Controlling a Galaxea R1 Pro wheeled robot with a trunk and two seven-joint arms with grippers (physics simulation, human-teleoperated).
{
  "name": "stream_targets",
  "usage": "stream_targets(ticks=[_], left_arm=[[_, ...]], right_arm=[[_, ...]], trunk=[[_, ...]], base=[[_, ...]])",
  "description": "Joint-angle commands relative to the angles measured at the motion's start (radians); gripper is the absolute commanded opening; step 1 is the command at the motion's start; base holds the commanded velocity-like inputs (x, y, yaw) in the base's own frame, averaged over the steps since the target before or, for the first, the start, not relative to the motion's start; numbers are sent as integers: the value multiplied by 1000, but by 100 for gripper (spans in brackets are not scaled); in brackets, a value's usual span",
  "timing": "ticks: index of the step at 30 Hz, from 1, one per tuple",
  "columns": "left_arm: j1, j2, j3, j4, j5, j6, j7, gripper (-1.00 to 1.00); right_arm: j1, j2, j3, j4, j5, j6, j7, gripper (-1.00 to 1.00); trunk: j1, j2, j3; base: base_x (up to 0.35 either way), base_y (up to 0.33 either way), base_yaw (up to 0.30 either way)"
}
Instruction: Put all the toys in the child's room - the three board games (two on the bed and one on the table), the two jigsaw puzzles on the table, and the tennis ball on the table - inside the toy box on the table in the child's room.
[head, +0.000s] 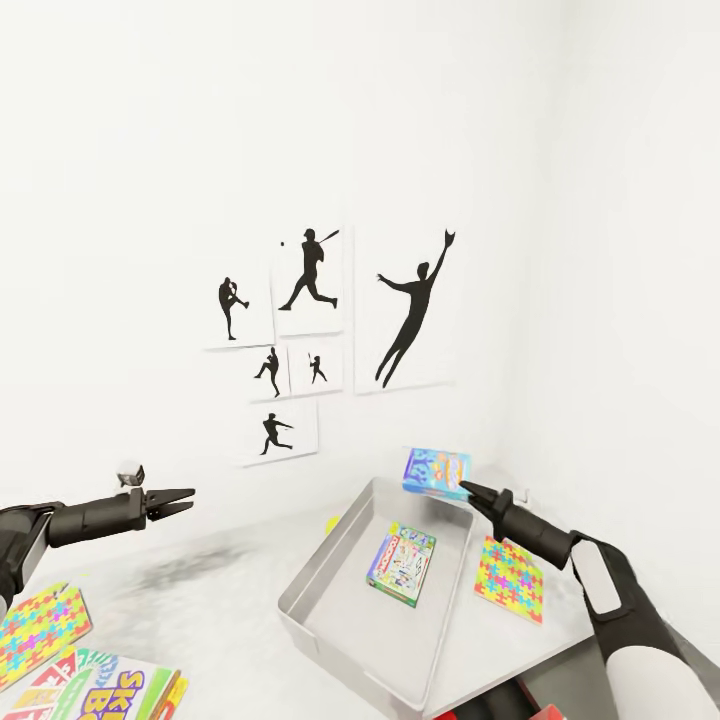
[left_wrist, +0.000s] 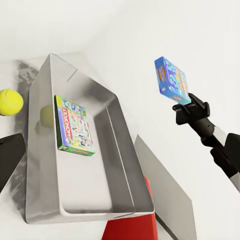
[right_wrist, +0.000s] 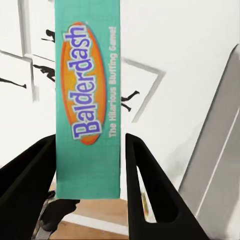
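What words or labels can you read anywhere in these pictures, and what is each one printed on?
"Balderdash" and "The Hilarious Bluffing Game!": on the edge of the blue board game held in the right gripper.
"MONOPOLY": on the green-edged board game lying in the toy box.
"SK" and "B", partly cut off: on the red-yellow-green box at the table's near corner.
The smaller print on the Monopoly box face is too small to read.

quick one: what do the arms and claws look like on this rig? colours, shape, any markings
Both arms are matte black with rounded segments. The right arm has a white forearm shell with a narrow light slot inset in its black wrist. Each claw, left claw and right claw, has two slim, tapered black fingers with no visible pads, cables or markings. A small grey-white block sits atop the left wrist.
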Motion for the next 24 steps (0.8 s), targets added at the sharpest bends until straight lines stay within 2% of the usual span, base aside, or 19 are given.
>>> stream_targets(ticks=[1, 6, 16, 24], left_arm=[[0, 0, 3, 0, -6, 11, -6, 100], [0, 0, 1, 0, -4, 11, -6, 100], [0, -1, 0, 0, -4, 11, -6, 100], [0, -7, -3, 0, -4, 11, -6, 100]], right_arm=[[-1, 15, -3, -1, 1, 7, 5, -100], [1, 56, -3, -2, -2, 10, 4, -100], [2, 90, -1, 6, 2, 18, 2, -100], [36, 97, -3, 34, 1, 20, 3, -100]], trunk=[[0, -1, 0], [0, -1, 0], [0, -1, 0], [0, -1, 0]], base=[[0, 0, 0], [0, 0, 0], [0, 0, 0], [0, 0, 0]])
